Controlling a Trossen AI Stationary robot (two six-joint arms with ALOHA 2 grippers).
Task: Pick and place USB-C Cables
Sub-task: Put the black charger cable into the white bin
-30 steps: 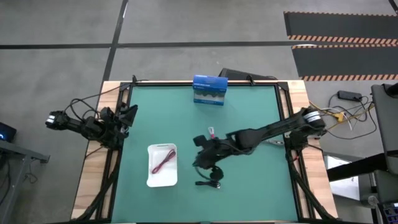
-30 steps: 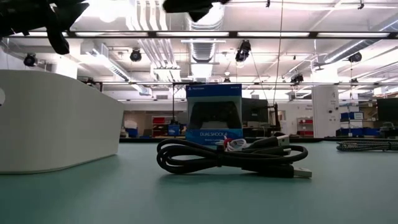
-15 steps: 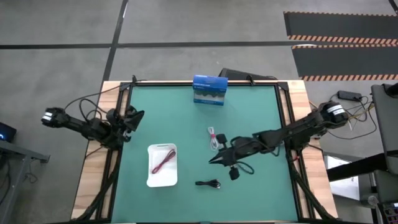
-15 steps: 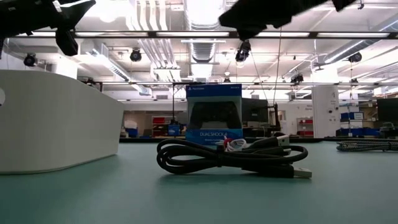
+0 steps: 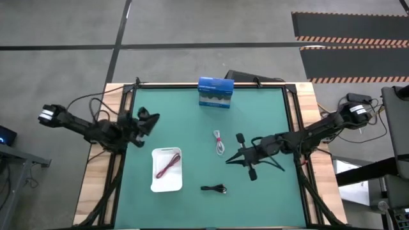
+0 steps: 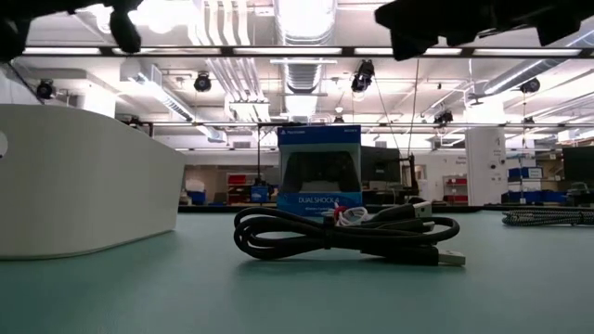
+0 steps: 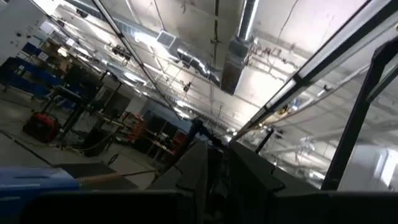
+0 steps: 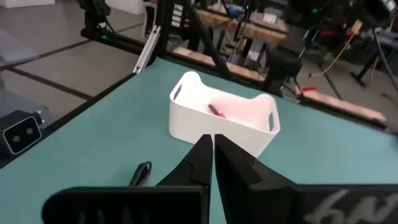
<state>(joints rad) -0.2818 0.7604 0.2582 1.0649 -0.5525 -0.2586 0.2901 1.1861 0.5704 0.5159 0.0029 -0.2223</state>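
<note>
The pink-red cable lies inside the white tray, and it also shows in the right wrist view. On the green mat, the white cable lies near the middle. The black cable is coiled close to the near edge and fills the front of the low view. My right gripper is shut and empty. It hovers right of the white cable and points toward the tray. My left gripper hangs over the mat's left edge, beyond the tray.
A blue box stands at the mat's far edge. It shows behind the cables in the low view. Black frame rails run along the left and right sides of the mat. Open mat lies between the tray and the cables.
My right gripper has drawn back from above the black cable toward the table's right and slightly toward the far edge, staying shut. My left gripper has moved a little rightward over the mat's edge. The cables and tray have not moved.
</note>
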